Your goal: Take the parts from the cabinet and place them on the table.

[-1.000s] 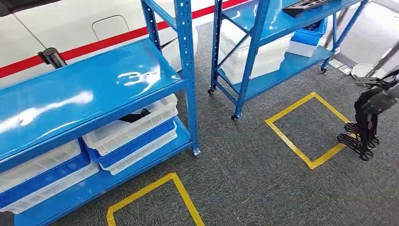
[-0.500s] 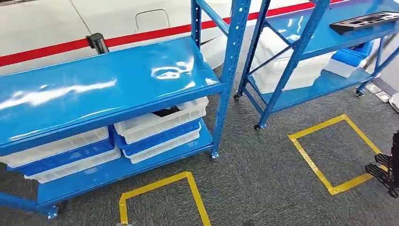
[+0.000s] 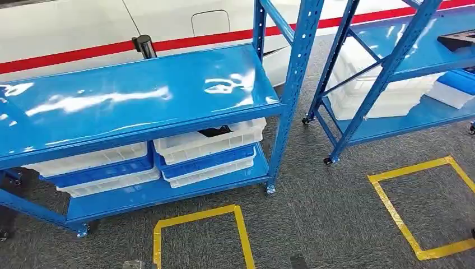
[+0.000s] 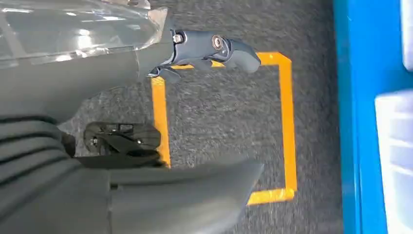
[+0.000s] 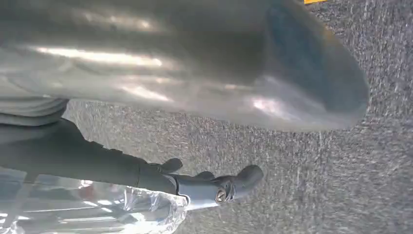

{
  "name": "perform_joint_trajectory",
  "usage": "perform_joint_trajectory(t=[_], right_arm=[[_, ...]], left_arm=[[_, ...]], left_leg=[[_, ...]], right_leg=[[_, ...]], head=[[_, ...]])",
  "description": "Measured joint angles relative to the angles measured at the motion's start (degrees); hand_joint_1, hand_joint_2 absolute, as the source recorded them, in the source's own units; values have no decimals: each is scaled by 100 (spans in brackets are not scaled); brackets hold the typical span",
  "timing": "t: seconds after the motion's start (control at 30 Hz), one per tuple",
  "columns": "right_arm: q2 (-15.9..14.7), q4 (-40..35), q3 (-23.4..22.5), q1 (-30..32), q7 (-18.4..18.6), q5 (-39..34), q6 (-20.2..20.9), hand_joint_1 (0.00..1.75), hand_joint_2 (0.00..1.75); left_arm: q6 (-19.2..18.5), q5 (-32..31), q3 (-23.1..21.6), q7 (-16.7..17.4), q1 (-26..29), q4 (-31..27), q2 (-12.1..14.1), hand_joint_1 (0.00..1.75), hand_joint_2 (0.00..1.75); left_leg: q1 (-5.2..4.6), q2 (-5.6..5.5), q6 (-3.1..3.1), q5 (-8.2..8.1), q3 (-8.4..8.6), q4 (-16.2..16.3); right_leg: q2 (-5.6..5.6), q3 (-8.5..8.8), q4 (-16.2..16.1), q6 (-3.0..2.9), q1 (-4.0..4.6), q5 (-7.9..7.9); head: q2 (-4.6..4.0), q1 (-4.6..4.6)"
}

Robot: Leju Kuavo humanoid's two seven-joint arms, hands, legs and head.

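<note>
The blue cabinet (image 3: 140, 95) stands ahead in the head view, its top shelf bare. White and blue bins (image 3: 207, 143) sit stacked on its lower shelf, and a dark part (image 3: 215, 132) shows in the top right one. My left hand (image 4: 73, 92) hangs over grey carpet with thumb and dark fingers (image 4: 214, 46) apart and nothing between them. My right hand (image 5: 97, 97) hangs the same way, fingers (image 5: 219, 187) extended and nothing held. Clear plastic film (image 4: 73, 29) lies along the back of each hand.
A second blue rack (image 3: 386, 61) stands to the right with white bins (image 3: 381, 95) and a black tray-like part (image 3: 456, 39) on its upper shelf. Yellow tape squares (image 3: 241, 224) (image 3: 392, 202) mark the carpet. A black post (image 3: 144, 45) stands behind the cabinet.
The camera has turned, so the whole scene has slid right: the cabinet is now nearly centred and the dark legs at the right edge are out of frame.
</note>
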Motion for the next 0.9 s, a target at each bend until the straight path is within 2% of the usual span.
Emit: perform_joint_trajectory(t=[0.03, 0.07, 0.1, 0.13, 0.17, 0.2, 0.23, 0.27, 0.3, 0.33, 0.37, 0.4, 0.43, 0.47, 0.5, 0.53, 0.6, 0.63, 0.67, 0.7, 0.73, 0.77, 0.8, 0.83, 0.87, 0.9], right_arm=[[0, 0, 0, -4, -2, 2, 0, 0, 0], [-2, 0, 0, -11, -2, 11, 7, 0, 0], [-2, 0, 0, -22, -2, 22, 15, 0, 0], [-2, 0, 0, -36, 2, 39, 33, 0, 0], [-2, 0, 2, -49, 18, 55, 48, 0, 0], [-2, 0, 2, -50, 28, 70, 52, 0, 0], [-13, 0, 0, -60, 41, 79, 52, 0, 0], [-11, 0, 2, -65, 46, 83, 55, 0, 0], [-7, 0, 4, -76, 46, 96, 55, 0, 0], [-7, 0, 7, -81, 48, 98, 55, 0, 0], [-20, 2, 7, -87, 59, 114, 57, 0, 0], [-17, 2, 7, -87, 70, 118, 70, 0, 0], [-24, 2, 9, -79, 90, 160, 120, 0, 0], [-35, 4, 15, -69, 114, 206, 155, 0, 0], [-42, 7, 22, -69, 147, 254, 188, 0, 0], [-48, 7, 39, -73, 168, 293, 208, 0, 0], [-63, 7, 81, -91, 188, 332, 234, 0, 0], [-74, 7, 109, -109, 203, 345, 243, 0, 0], [-81, 7, 118, -123, 208, 348, 243, 0, 0], [-74, 9, 129, -143, 219, 350, 254, 0, 0], [-79, 9, 142, -155, 221, 350, 254, 0, 0], [-83, 9, 151, -165, 227, 348, 254, 0, 0], [-81, 9, 157, -167, 230, 348, 254, 0, 0], [-70, 9, 164, -173, 230, 352, 254, 0, 0], [-70, 9, 168, -174, 229, 358, 256, 0, 0], [-70, 9, 175, -175, 227, 376, 256, 0, 0]], left_arm=[[4, 13, 26, 20, 8, 0, 11, 0, 175], [4, 28, 46, 29, 7, 0, 18, 0, 175], [-7, 72, 61, 35, 3, 0, 28, 0, 175], [-13, 102, 74, 39, -3, -2, 33, 0, 175], [-22, 122, 83, 48, -17, -2, 37, 0, 175], [-28, 127, 105, 59, -45, -2, 35, 0, 175], [-28, 127, 129, 59, -51, -4, 33, 0, 175], [-31, 129, 140, 63, -44, -4, 42, 0, 0], [-28, 135, 158, 66, -41, -4, 48, 0, 0], [-31, 144, 166, 68, -44, -4, 48, 0, 0], [-35, 184, 173, 70, -51, -7, 39, 0, 0], [-42, 216, 182, 79, -75, -7, 37, 0, 0], [-42, 262, 204, 103, -90, -4, 35, 0, 0], [-42, 303, 221, 116, -84, -4, 44, 0, 0], [-39, 321, 232, 120, -63, -4, 55, 0, 0], [-22, 343, 254, 122, -43, -4, 63, 0, 0], [-17, 367, 291, 122, -21, -4, 76, 0, 0], [-17, 369, 306, 120, -18, -4, 81, 0, 0], [-17, 376, 313, 118, -18, -4, 83, 0, 0], [-17, 376, 317, 118, -17, -4, 96, 0, 0], [-17, 378, 319, 116, -9, -4, 105, 0, 0], [-17, 378, 319, 116, 0, -4, 114, 0, 0], [-15, 378, 322, 114, 12, -4, 122, 0, 0], [-13, 380, 322, 114, 19, -4, 136, 0, 0], [-9, 391, 322, 112, 22, -4, 138, 0, 0], [-7, 415, 322, 107, 20, -4, 138, 0, 0]], left_leg=[[2, 7, 7, 98, -2, -25], [2, 21, 23, 305, 132, -313], [-1, 52, 51, 564, 390, -807], [-14, 140, 94, 778, 672, -1327], [-51, 356, 143, 804, 872, -1713], [-80, 322, 153, 784, 879, -1732], [-96, 286, 161, 784, 856, -1731], [-114, 241, 178, 779, 845, -1730], [-124, 181, 212, 789, 849, -1758], [-58, 131, 268, 852, 926, -1862], [-64, 108, 283, 875, 959, -1909], [-50, 70, 330, 890, 961, -1911], [-50, 4, 333, 889, 954, -1911], [-52, -53, 335, 887, 949, -1911], [-53, -101, 334, 886, 950, -1908], [-52, -136, 330, 883, 953, -1906], [-43, -200, 319, 876, 962, -1896], [-32, -248, 296, 864, 971, -1884], [-28, -287, 261, 843, 969, -1852], [-74, -313, 205, 806, 954, -1811], [-72, -320, 177, 797, 949, -1809], [-71, -319, 162, 808, 946, -1821], [-54, -324, 139, 822, 946, -1837], [-36, -325, 115, 807, 934, -1824], [-21, -211, 81, 746, 922, -1747], [-24, -84, 50, 563, 804, -1486]], right_leg=[[-57, 6, 0, -4, 3, -6], [-106, 17, 0, -10, 6, -12], [-151, 33, 0, -11, 7, -19], [-182, 51, 0, 3, 10, -34], [-212, 65, 0, 26, 32, -50], [-235, 47, 3, 66, 84, -71], [-279, 56, 1, 81, 77, -77], [-320, 70, -13, 101, 72, -76], [-366, 96, -50, 139, 77, -69], [-347, 102, -36, 184, 126, -101], [-128, 66, 106, 198, 68, -168], [32, -88, 419, 168, 67, -322], [102, -363, 948, 141, 54, -544], [126, -640, 1464, 142, 49, -721], [136, -804, 1737, 182, 49, -767], [136, -826, 1716, 232, 42, -706], [137, -619, 1200, 346, 18, -429], [143, -345, 604, 424, -15, -169], [205, -109, 85, 470, -60, 22], [245, -94, 6, 386, -11, 20], [222, -59, -4, 288, 0, 41], [218, -71, 0, 229, 13, 49], [215, -68, 9, 200, 14, 57], [204, -63, -12, 151, -24, 80], [196, -53, -23, 121, -41, 88], [181, -51, -23, 59, -34, 76]], head=[[0, 2], [0, 0], [0, 2], [0, 0], [0, 0], [0, 4], [0, 11], [0, 9], [0, 0], [0, 7], [0, 20], [0, 20], [0, 46], [0, 44], [0, 46], [0, 44], [0, 46], [0, 46], [0, 48], [0, 59], [0, 55], [0, 46], [0, 48], [0, 50], [0, 48], [0, 31]])
